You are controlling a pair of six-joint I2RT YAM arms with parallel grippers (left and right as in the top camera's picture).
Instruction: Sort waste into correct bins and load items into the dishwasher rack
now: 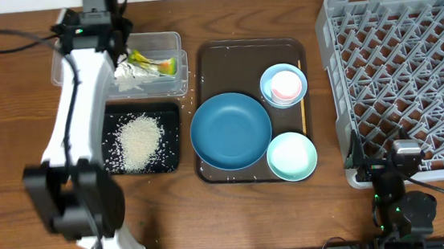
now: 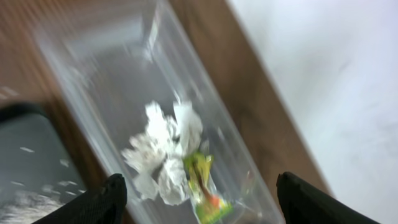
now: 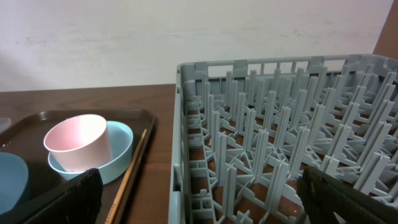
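My left gripper (image 1: pixel 122 59) (image 2: pixel 199 205) hangs open over the clear tub (image 1: pixel 174 38) (image 2: pixel 93 43); nothing is between its fingers. In the tub lie crumpled white tissue (image 1: pixel 132 77) (image 2: pixel 161 149) and a yellow-orange wrapper (image 1: pixel 162 64) (image 2: pixel 203 186). Rice (image 1: pixel 139 140) is heaped in the black tray (image 1: pixel 170 115) (image 2: pixel 31 162). The brown tray (image 1: pixel 231 49) holds the dark-blue dish (image 1: pixel 230 130), a mint bowl (image 1: pixel 292 156), a light-blue bowl (image 1: pixel 270 76) (image 3: pixel 121 149) with the pink cup (image 1: pixel 286 85) (image 3: pixel 78 140) in it, and chopsticks (image 1: pixel 304 117) (image 3: pixel 130 168). My right gripper (image 1: pixel 378 159) (image 3: pixel 211 199) stands open at the near left corner of the grey rack (image 1: pixel 411 76) (image 3: pixel 280 124).
The wooden table between the bins and the brown tray is clear. A black cable (image 1: pixel 5 39) runs along the far left of the table. The rack's upright tines stand close in front of my right fingers.
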